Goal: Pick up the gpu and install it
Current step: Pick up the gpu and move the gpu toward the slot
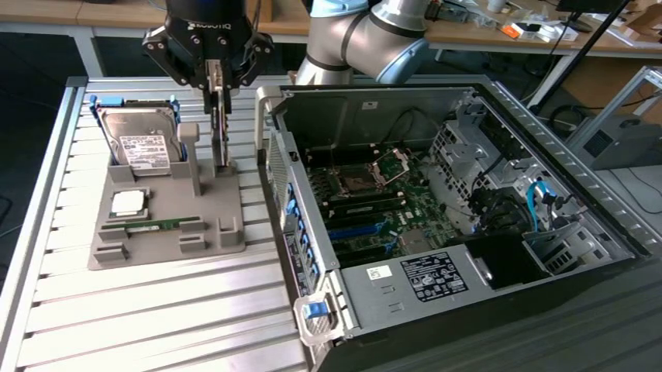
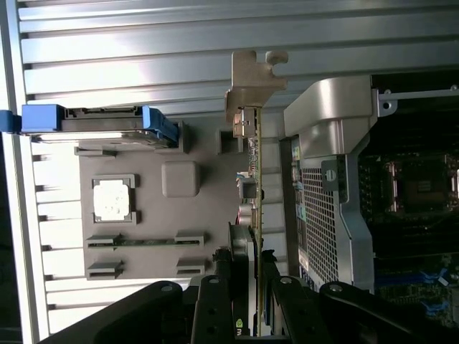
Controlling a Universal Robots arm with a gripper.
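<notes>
Slatted metal table (image 1: 155, 310), gripper (image 1: 216, 91) clamped on upright gpu (image 1: 219, 136), close beside open computer case (image 1: 388, 298) edge.

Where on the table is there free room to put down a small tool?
Free: the bare slatted table below the grey holder in the exterior view, beside the computer case. Crowded: the narrow strip between holder and case, next to the gpu gripped by the pincer.

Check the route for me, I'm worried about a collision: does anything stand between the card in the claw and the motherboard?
Yes. The case wall rises between the card and the motherboard. The case's open side faces up.
</notes>
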